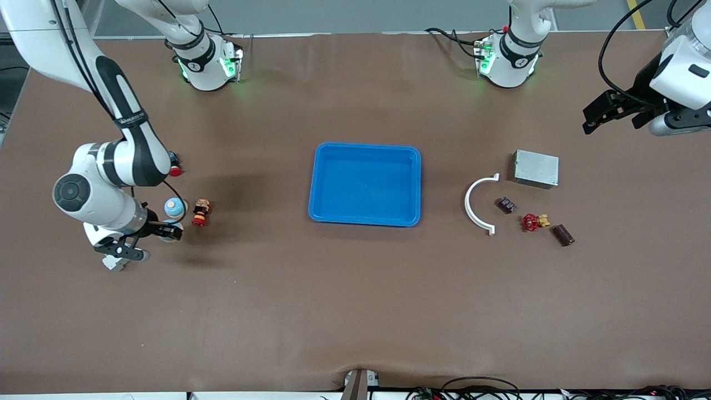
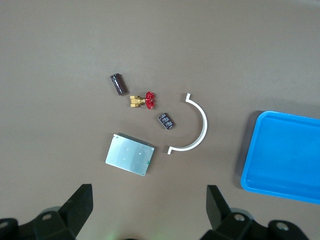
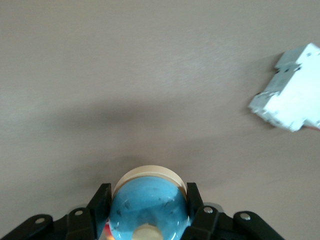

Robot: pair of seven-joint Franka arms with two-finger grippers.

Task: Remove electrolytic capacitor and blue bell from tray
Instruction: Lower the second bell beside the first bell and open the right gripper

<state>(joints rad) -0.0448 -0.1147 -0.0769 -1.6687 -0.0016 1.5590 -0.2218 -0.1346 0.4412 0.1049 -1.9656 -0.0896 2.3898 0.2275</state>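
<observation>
My right gripper [image 1: 166, 229] sits low at the right arm's end of the worktop [image 1: 355, 289], fingers [image 3: 100, 202] clamped on the blue bell [image 3: 148, 210]. My left gripper [image 2: 149, 202] waits high with fingers [image 2: 80, 200] spread wide; the capacitor [image 2: 118, 84] lies on the worktop below them, beside the red valve [image 2: 144, 100].
</observation>
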